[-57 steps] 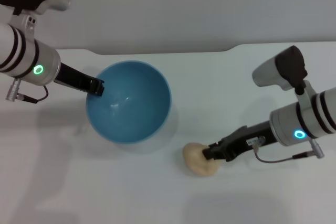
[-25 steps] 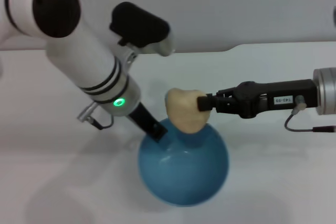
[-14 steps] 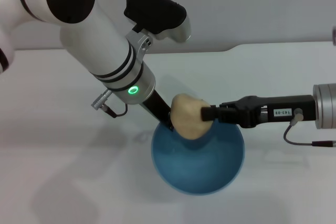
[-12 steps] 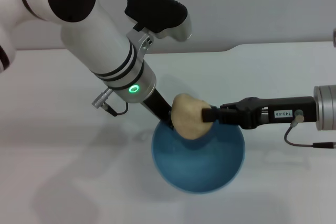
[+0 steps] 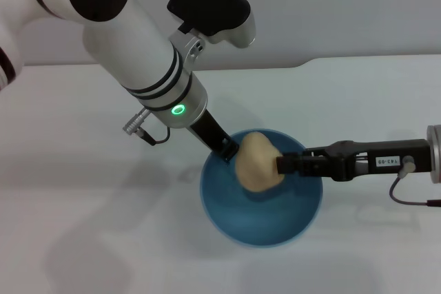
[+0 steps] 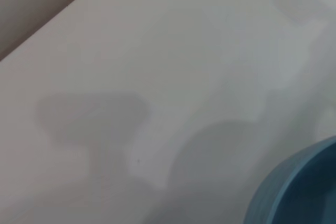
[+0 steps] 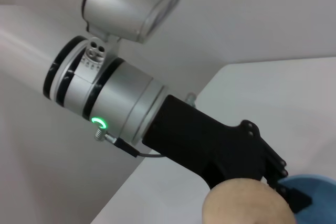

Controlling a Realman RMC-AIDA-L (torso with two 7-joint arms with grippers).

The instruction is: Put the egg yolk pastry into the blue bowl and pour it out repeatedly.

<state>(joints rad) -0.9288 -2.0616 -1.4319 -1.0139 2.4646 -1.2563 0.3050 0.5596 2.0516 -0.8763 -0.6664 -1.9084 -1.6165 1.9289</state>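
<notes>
The pastry has been lifted up over the one blue bowl (image 5: 262,201) on the white table (image 5: 83,239). The left gripper (image 5: 226,149) pinches the bowl's far rim. The right gripper (image 5: 281,164) is clamped on the one egg yolk pastry (image 5: 256,163) — its long side stands upright.

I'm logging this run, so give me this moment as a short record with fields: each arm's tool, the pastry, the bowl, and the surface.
left tool: shut on the rim of the blue bowl, on the bowl's far-left side
right tool: reaching in from the right, shut on the egg yolk pastry
egg yolk pastry: held over the bowl's opening, not yet released
blue bowl: opening up, nothing lying inside
surface: white table
</notes>
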